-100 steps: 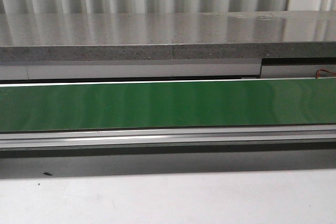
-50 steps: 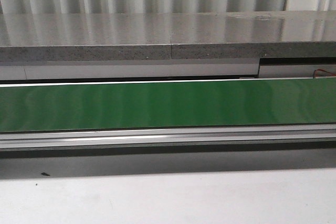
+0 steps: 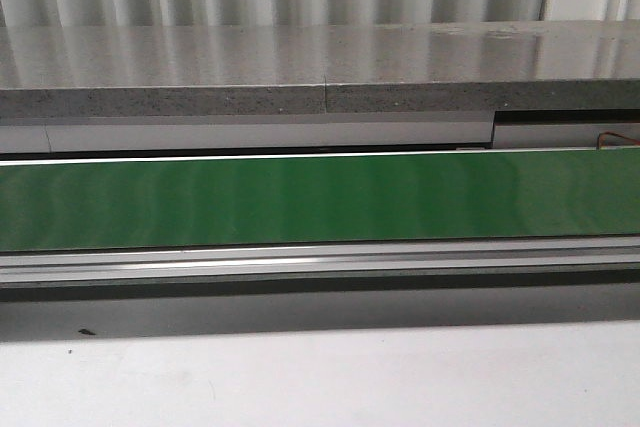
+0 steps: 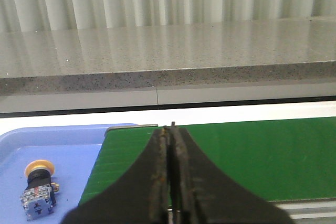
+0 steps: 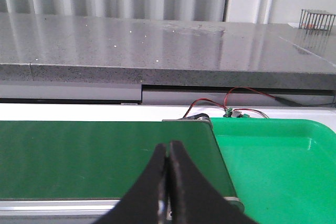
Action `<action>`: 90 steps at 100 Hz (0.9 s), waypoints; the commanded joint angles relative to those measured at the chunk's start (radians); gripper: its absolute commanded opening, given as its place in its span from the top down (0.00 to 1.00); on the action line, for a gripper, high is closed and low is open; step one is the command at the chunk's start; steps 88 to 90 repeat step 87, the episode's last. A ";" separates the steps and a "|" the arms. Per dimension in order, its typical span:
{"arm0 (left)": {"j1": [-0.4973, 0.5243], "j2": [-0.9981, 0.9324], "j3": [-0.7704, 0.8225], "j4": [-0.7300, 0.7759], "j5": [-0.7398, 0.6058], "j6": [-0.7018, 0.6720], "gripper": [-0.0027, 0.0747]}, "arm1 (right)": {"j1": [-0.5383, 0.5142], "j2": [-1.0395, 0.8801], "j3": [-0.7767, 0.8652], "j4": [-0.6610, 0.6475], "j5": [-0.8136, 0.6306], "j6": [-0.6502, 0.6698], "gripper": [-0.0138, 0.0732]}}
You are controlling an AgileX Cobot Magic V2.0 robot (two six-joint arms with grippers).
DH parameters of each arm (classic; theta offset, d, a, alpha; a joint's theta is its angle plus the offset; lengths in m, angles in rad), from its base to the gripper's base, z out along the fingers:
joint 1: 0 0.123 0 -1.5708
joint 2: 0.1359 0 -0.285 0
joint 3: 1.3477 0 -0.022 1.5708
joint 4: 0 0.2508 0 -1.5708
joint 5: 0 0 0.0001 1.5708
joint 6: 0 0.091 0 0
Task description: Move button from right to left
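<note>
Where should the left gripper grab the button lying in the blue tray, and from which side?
Grip the button across its boxy contact block, coming from above. It lies on its side in the blue tray, yellow cap toward the far wall; the flat block faces suit parallel fingers better than the round cap. The left gripper is shut and must open first.

The belt [image 3: 320,197] is green, the counter [image 3: 320,57] speckled grey, one tray [image 4: 52,145] blue, the other tray [image 5: 283,166] green, and the button [image 4: 38,190] has a yellow cap
</note>
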 commanded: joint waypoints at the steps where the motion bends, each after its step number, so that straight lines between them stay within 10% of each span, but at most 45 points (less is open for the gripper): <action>1: 0.001 -0.034 0.038 -0.010 -0.079 -0.007 0.99 | -0.005 -0.063 0.012 -0.016 -0.075 0.001 0.92; 90: 0.001 -0.034 0.038 -0.010 -0.077 -0.007 0.99 | -0.005 -0.065 0.012 -0.025 -0.034 0.001 0.92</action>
